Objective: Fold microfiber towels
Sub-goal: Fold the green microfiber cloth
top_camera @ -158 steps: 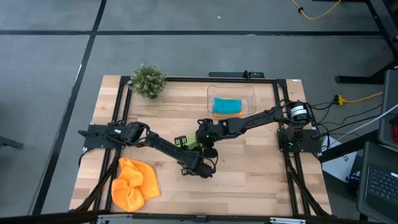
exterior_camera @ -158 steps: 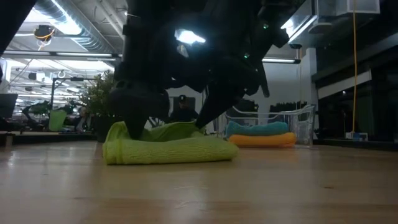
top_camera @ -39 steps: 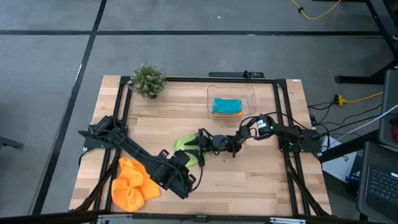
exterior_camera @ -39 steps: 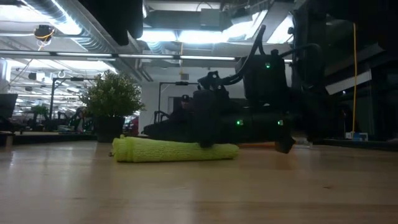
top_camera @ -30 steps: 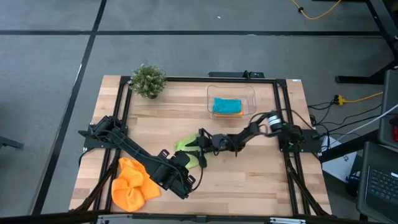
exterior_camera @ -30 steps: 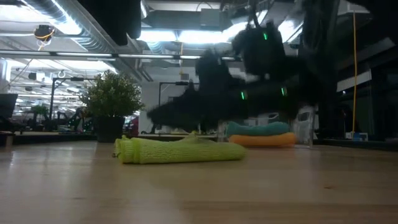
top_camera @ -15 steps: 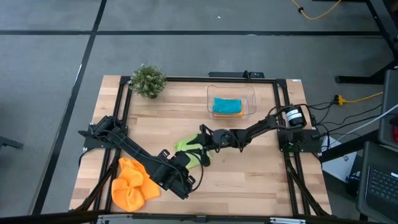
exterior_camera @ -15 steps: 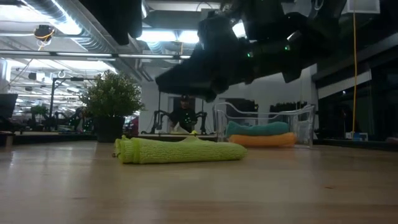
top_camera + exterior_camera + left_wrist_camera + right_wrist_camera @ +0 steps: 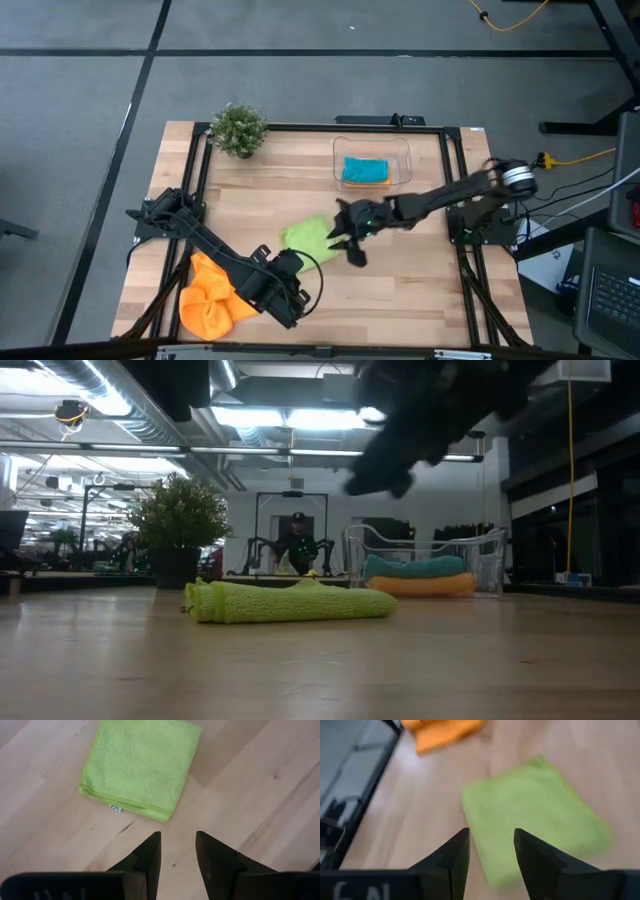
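Both grippers, left (image 9: 177,852) and right (image 9: 490,851), hover with fingers parted and empty above the wooden table (image 9: 400,285), near the folded lime green towel (image 9: 308,236).

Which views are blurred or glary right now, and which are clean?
Right wrist view: motion-smeared, the folded lime green microfiber towel has soft edges. Low view: the arm overhead is a dark blurred silhouette against bright ceiling strip lights; the towel on the wooden table stays sharp. Left wrist view: crisp, towel weave and label readable. High view: evenly lit, no glare.
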Robot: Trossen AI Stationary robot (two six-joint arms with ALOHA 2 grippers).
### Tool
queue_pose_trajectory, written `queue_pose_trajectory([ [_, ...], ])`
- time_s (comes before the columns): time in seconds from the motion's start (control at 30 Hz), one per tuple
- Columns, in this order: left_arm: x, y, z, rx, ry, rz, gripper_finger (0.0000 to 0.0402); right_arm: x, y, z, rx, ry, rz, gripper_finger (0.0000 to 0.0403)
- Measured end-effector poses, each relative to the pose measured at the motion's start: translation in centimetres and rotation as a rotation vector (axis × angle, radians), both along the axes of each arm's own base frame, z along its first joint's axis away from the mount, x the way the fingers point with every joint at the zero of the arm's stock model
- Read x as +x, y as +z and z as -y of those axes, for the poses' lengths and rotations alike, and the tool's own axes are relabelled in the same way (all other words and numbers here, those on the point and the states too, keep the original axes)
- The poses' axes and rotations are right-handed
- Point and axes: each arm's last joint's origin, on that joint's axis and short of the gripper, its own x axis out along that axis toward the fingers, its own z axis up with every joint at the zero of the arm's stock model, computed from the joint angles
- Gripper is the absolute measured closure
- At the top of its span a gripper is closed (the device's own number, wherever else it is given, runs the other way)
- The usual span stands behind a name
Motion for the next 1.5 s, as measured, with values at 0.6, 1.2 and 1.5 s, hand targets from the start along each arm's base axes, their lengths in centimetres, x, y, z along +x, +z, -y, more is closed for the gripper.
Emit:
queue_pose_trajectory([
  [0.6, 2.9, 0.4, -1.0, 0.013, -0.254, 0.073, 0.0288, -4.1, 4.7, -0.2, -0.141, 0.161, 0.036, 0.0246],
  [1.2, 2.5, -1.1, -1.1, 0.012, -0.321, -0.004, 0.0288, -4.1, 4.7, -0.6, -0.129, 0.155, 0.037, 0.0145],
  [1.5, 2.8, -1.1, -1.7, 0.002, -0.267, -0.003, 0.0285, -3.9, 5.0, -0.6, -0.13, 0.156, 0.071, 0.0107],
])
